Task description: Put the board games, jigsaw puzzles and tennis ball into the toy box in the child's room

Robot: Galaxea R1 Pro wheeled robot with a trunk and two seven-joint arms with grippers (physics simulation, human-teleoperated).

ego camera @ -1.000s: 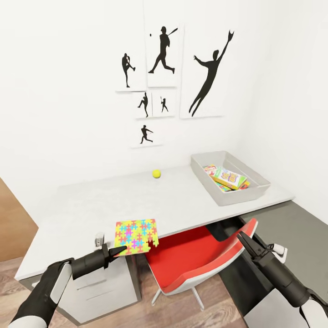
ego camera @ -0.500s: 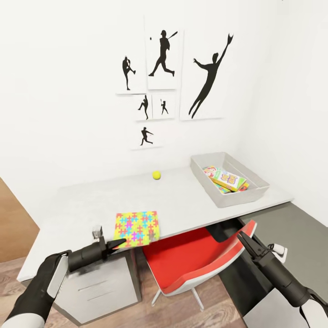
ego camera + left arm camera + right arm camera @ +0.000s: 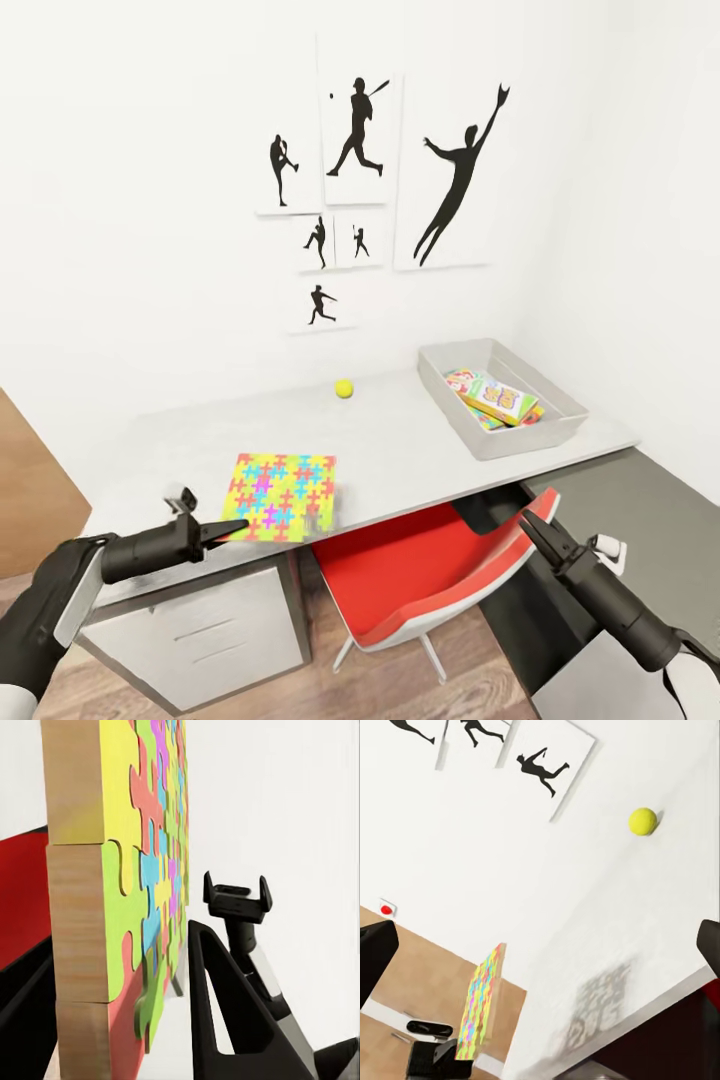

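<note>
- The jigsaw puzzle [image 3: 281, 483] sits lower left of centre in the head view, at the near edge of the table [image 3: 400, 440], pinched at its near corner by the left gripper [image 3: 232, 527], whose jaws are closed on it.
- The left wrist view shows the puzzle's tan edge [image 3: 79, 915] between the fingers, so the hold looks narrow.
- A good carry would lift it level and slowly, then swing across to the toy box [image 3: 552, 437] at right of centre, where board games [image 3: 500, 398] already lie.
- The tennis ball [image 3: 344, 388] rests at the back of the table, well apart from both.
- The right gripper [image 3: 530, 525] hangs low right by the red chair [image 3: 420, 570]; its jaws look wide open and hold nothing.
- Whether the puzzle is clear of the tabletop is hard to tell.
- The box's contents overlap, so I cannot count them.
</note>
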